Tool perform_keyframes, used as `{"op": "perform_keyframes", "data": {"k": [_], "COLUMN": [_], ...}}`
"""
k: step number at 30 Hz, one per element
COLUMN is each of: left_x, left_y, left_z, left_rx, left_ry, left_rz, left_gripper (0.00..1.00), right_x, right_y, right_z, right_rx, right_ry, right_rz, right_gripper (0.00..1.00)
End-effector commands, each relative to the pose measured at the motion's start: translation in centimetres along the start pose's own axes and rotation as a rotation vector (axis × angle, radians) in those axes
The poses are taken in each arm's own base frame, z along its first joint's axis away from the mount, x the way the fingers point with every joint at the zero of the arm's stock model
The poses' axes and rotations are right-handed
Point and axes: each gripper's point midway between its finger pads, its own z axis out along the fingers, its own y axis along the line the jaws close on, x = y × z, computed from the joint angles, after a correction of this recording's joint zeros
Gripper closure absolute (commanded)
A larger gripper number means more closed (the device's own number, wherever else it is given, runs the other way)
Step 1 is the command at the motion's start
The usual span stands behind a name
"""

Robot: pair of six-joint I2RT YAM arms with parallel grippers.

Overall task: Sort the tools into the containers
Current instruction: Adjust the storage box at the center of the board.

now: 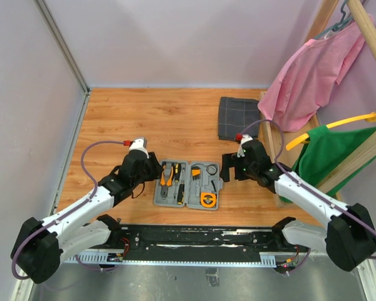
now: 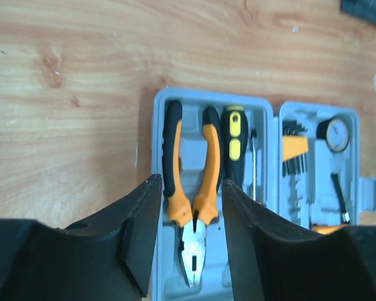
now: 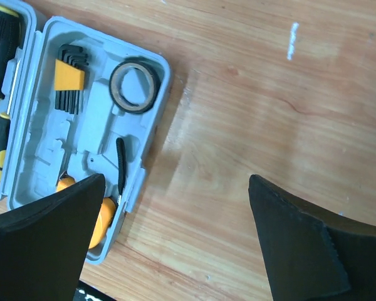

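Bare table [image 1: 144, 119] runs along the far edge and left side; the open case [image 1: 159, 198] blocks the near middle, the folded cloth [image 1: 238, 118] the far right.

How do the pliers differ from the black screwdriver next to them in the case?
The pliers have two orange-and-black handles and bare metal jaws; the screwdriver has one black handle with yellow patches. The pliers are wider than the screwdriver. Both lie side by side, parallel, in one half of the open grey case.
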Motion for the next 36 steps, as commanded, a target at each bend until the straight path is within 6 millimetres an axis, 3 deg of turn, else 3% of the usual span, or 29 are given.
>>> {"op": "perform_keyframes", "data": {"k": [1,5,9,12,17,23,36], "left_x": [-1.8,-1.4,-0.6,-0.3,0.0,0.5,0.9], "left_y": [0.0,0.5,0.7,0.6,1.2,1.2,1.0], "left_z": [0.2,0.5,0.8,0.8,1.0,1.2,1.1], "left_rx": [0.051,0.104,0.158,0.185,0.156,0.154,0.175], "left_ry": [-0.066,-0.062,-0.051,-0.045,-0.039,-0.020,-0.004], "left_rz": [-0.077,-0.144,-0.208,-0.228,-0.238,-0.225,-0.207], "left_gripper": [0.50,0.39,0.14,0.07,0.05,0.06,0.06], "right_x": [0.2,1.2,2.4,3.0,4.4,4.6,4.8], "right_y": [-0.1,1.4,2.4,3.1,2.6,3.1,2.3], "right_z": [-0.9,-0.6,0.2,0.7,1.5,2.4,3.6], "right_rx": [-0.055,-0.144,-0.195,-0.227,-0.197,-0.237,-0.206], "right_ry": [-0.030,0.021,0.080,0.109,0.144,0.152,0.171], "right_rz": [0.136,0.228,0.320,0.367,0.403,0.408,0.377], "right_gripper": [0.01,0.01,0.16,0.31,0.40,0.57,0.93]}}
